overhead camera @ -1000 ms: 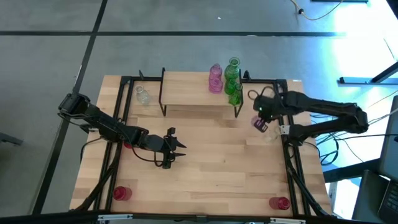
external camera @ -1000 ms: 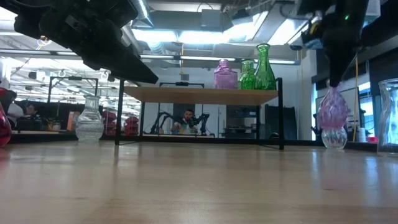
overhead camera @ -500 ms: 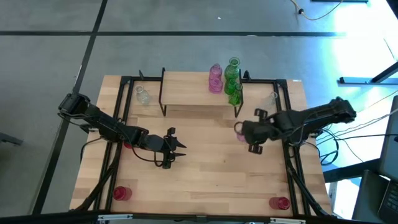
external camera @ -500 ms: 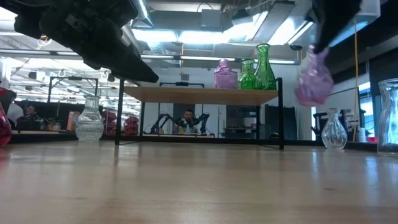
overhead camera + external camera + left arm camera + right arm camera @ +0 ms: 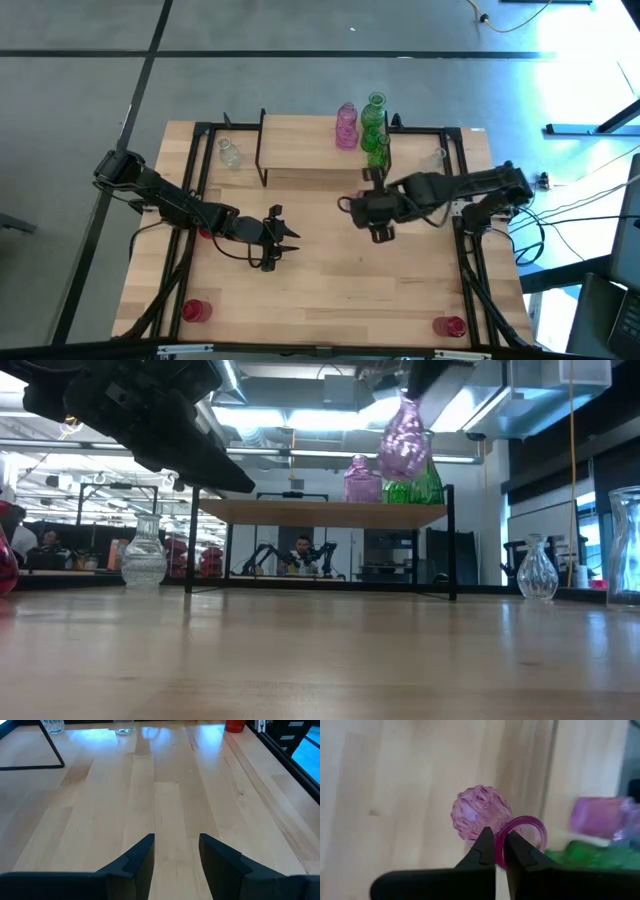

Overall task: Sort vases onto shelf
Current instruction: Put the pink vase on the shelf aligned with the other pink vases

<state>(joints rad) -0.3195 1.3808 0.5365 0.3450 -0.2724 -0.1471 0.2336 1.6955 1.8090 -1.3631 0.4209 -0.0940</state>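
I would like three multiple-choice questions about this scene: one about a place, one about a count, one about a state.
1. Where is the pink vase that the right gripper carries?
A. standing on the table
B. in the air, near the shelf
C. on the floor

2. How many vases stand on the shelf?
A. three
B. none
C. seven

3. What does the left gripper hold?
A. a red vase
B. a clear vase
C. nothing

Answers: 1 B, the low view shows it hanging at shelf-top height. 2 A, one pink and two green show from above. 3 C, its wrist view shows only bare wood between the fingers.
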